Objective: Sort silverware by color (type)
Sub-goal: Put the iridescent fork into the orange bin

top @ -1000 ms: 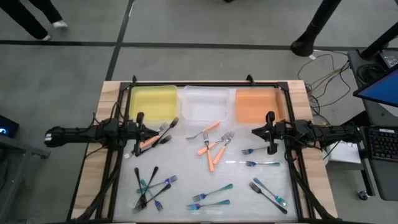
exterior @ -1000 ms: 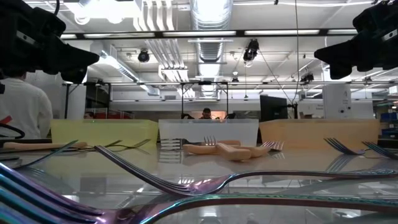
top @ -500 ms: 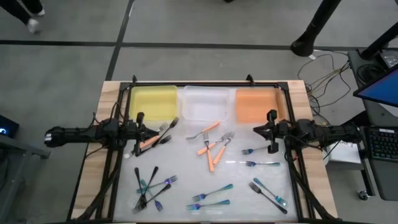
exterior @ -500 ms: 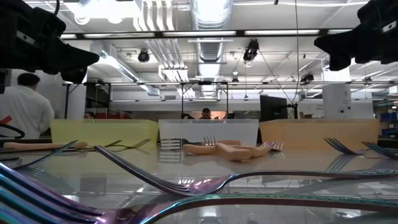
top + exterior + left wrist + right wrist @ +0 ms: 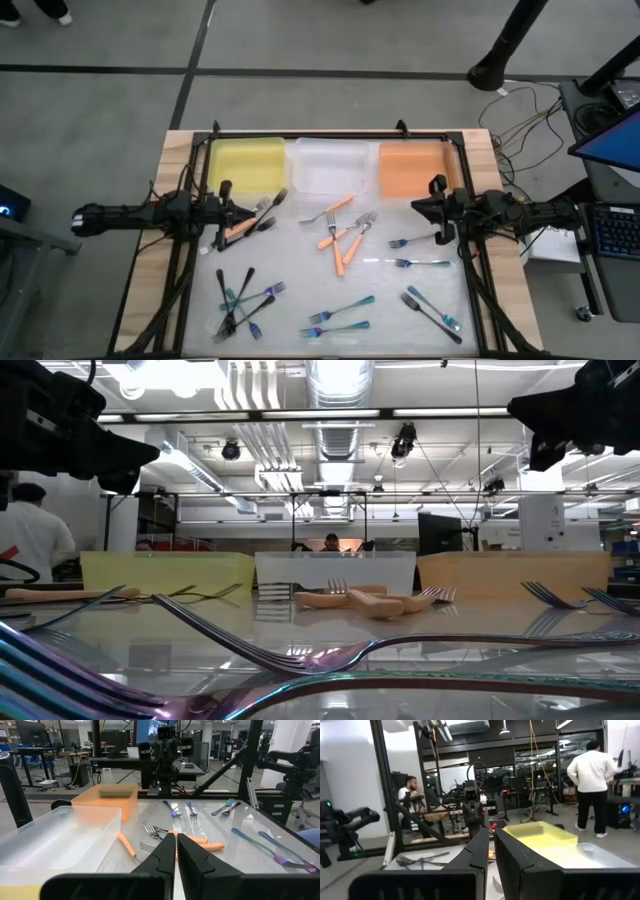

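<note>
Small forks lie scattered flat on the glossy table. Orange-handled ones [image 5: 342, 240] cluster in the middle, and one orange fork [image 5: 240, 228] lies with black forks [image 5: 264, 210] under my left gripper. A black and teal pile [image 5: 240, 298] sits near the left front. Teal forks [image 5: 340, 315] lie toward the near edge, and more teal forks [image 5: 412, 262] lie at the right. My left gripper [image 5: 222, 214] hovers shut at the table's left [image 5: 176, 839]. My right gripper [image 5: 438, 214] hovers shut at the right [image 5: 490, 836], above the table.
Three trays line the far edge: yellow [image 5: 245, 163], clear [image 5: 328, 166] and orange [image 5: 410, 168]. A black frame [image 5: 330, 137] borders the table. A person [image 5: 592, 775] stands in the room beyond the table, and another sits by the frame [image 5: 410, 790].
My right gripper has risen slightly, staying shut. The forks have not moved. A person has shifted a little behind the table.
</note>
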Tool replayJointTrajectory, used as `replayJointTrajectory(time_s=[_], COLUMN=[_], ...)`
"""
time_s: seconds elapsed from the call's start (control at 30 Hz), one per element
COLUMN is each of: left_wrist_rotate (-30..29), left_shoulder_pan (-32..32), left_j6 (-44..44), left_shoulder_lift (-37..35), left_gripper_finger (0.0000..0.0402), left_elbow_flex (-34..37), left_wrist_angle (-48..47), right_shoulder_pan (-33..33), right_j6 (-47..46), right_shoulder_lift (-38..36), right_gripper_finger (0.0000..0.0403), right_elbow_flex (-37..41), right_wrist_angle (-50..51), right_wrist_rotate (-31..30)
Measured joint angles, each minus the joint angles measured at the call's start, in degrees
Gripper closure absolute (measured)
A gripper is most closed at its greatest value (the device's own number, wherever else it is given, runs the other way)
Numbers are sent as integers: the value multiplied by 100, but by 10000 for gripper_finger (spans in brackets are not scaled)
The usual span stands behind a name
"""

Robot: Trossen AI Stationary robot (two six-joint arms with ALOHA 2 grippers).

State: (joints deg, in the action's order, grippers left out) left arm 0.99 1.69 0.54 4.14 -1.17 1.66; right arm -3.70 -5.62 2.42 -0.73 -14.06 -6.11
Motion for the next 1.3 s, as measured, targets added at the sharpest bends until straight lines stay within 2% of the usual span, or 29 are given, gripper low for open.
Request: replayJointTrajectory(time_s=[0.27,0.53,0.67,0.83,1.1,1.3], left_wrist_rotate=[0,0,0,0,0,0], left_shoulder_pan=[0,0,0,0,0,0], left_j6=[1,1,-1,1,0,1], left_shoulder_lift=[1,1,0,1,1,0], left_gripper_finger=[402,402,402,402,402,402], left_elbow_flex=[0,0,0,0,0,0], left_wrist_angle=[-1,-1,1,0,0,1], right_shoulder_pan=[0,0,0,0,0,0], right_j6=[-1352,-1601,-1785,-1829,-2746,-3093], right_shoulder_lift=[52,412,761,1509,2982,3793], right_gripper_finger=[380,380,380,380,378,340], right_elbow_flex=[0,-38,-496,-1556,-3305,-4068], right_wrist_angle=[61,254,667,2138,5621,7051], right_wrist_rotate=[-875,-883,-876,-894,-881,-660])
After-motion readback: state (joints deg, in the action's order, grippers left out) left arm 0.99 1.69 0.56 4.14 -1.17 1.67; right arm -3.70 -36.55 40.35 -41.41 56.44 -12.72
